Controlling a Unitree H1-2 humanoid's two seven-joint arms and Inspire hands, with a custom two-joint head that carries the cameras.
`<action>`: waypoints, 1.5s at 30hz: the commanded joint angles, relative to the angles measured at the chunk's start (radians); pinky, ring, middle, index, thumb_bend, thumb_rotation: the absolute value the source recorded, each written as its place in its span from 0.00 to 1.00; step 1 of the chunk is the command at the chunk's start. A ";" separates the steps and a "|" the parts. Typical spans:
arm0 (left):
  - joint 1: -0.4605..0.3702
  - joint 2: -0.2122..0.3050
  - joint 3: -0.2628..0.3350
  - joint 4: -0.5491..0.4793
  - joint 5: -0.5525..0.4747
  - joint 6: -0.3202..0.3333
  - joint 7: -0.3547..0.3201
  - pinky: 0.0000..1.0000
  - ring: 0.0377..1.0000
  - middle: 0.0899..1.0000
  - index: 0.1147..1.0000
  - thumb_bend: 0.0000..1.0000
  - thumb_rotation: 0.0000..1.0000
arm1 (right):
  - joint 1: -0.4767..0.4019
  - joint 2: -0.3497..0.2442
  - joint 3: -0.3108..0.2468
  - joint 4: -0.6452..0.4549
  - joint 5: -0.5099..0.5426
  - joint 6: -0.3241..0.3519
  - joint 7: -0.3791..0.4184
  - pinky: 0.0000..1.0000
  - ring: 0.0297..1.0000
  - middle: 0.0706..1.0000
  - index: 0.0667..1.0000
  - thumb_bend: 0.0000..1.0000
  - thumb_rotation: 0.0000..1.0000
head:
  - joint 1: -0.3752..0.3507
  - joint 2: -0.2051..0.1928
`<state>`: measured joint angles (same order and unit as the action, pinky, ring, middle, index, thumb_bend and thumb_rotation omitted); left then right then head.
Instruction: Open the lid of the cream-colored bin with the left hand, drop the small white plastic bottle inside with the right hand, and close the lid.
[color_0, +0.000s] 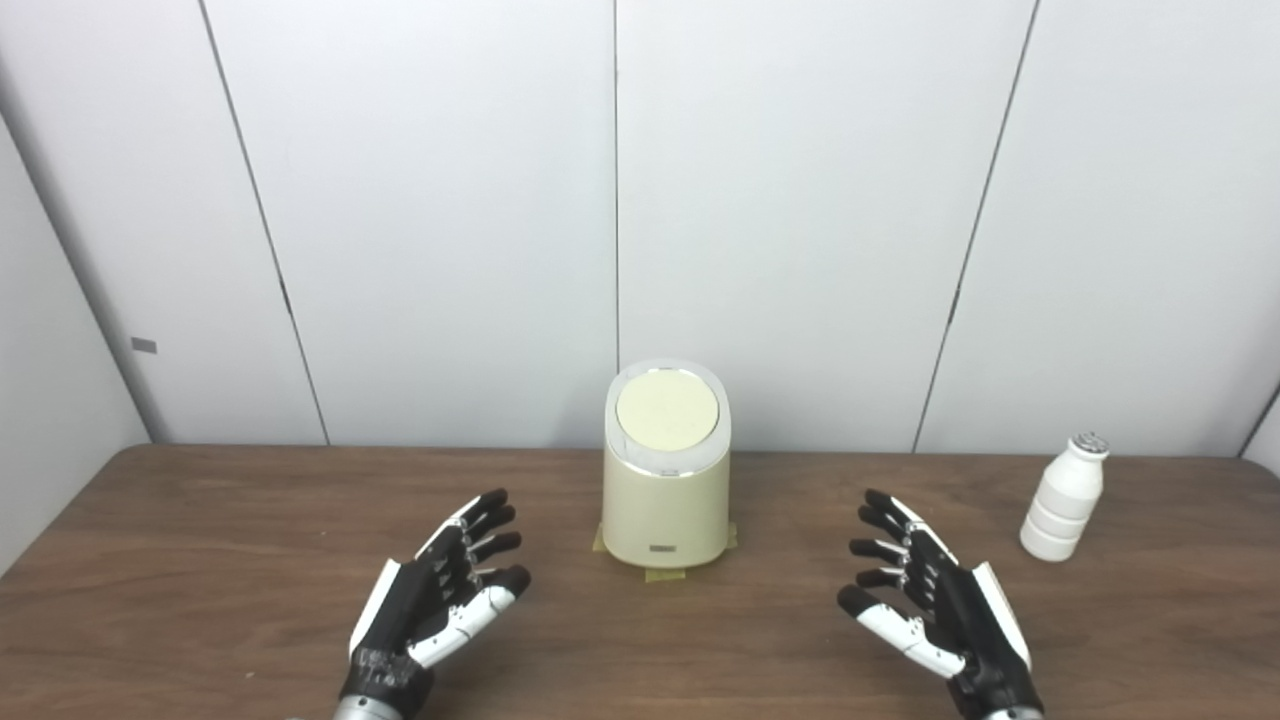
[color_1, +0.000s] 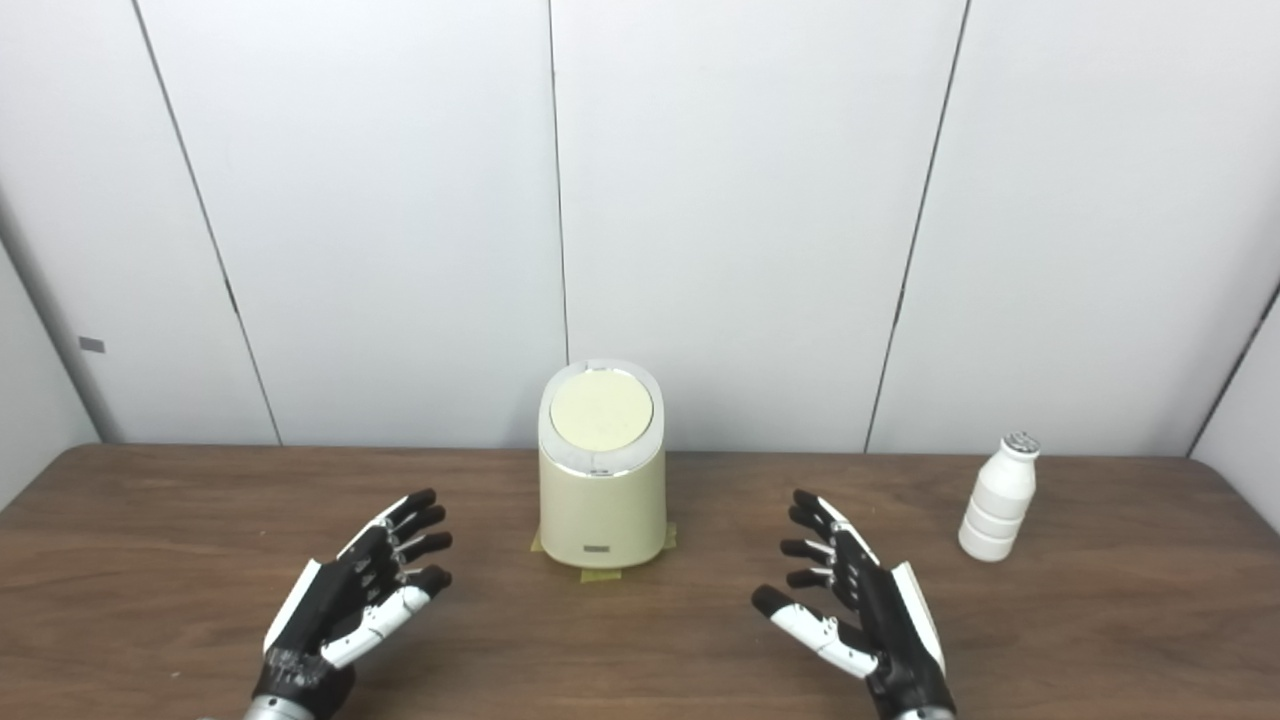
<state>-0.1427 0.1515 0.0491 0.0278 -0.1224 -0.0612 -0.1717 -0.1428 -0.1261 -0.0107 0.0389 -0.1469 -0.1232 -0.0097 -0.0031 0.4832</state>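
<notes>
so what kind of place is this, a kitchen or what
Probably a lab or test room, not a kitchen: bare white wall panels behind a plain wooden table, with only a taped-down bin and a small bottle staged between two robot hands.

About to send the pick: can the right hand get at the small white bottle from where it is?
Probably yes. The right hand is open, and the white plastic bottle stands upright just beyond it to the right, with bare table between them.

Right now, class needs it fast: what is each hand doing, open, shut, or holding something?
Left hand: open, fingers spread, holding nothing.
Right hand: open, fingers spread, holding nothing.
</notes>
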 joint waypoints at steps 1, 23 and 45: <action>-0.033 0.004 0.001 -0.013 -0.002 -0.038 0.000 0.69 0.82 0.87 0.90 0.76 0.39 | -0.029 -0.006 -0.002 -0.035 0.002 -0.019 -0.002 0.64 0.76 0.86 0.87 0.71 0.56 | -0.001 0.004; -0.095 -0.022 0.009 -0.051 0.081 -0.060 0.081 0.73 0.87 0.92 0.96 0.75 0.40 | -0.031 -0.017 0.002 -0.014 -0.013 -0.038 -0.004 0.63 0.76 0.85 0.86 0.69 0.57 | 0.013 -0.012; -0.387 -0.038 -0.052 0.033 0.230 0.086 0.143 0.87 0.90 0.89 0.95 0.79 0.35 | -0.025 -0.021 0.002 -0.008 -0.012 -0.045 -0.006 0.62 0.74 0.85 0.86 0.71 0.58 | 0.020 -0.026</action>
<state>-0.4578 0.1188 0.0031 0.0711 0.0974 0.0294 -0.0414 -0.1407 -0.1416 -0.0060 0.0644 -0.1586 -0.1268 -0.0084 0.0169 0.4556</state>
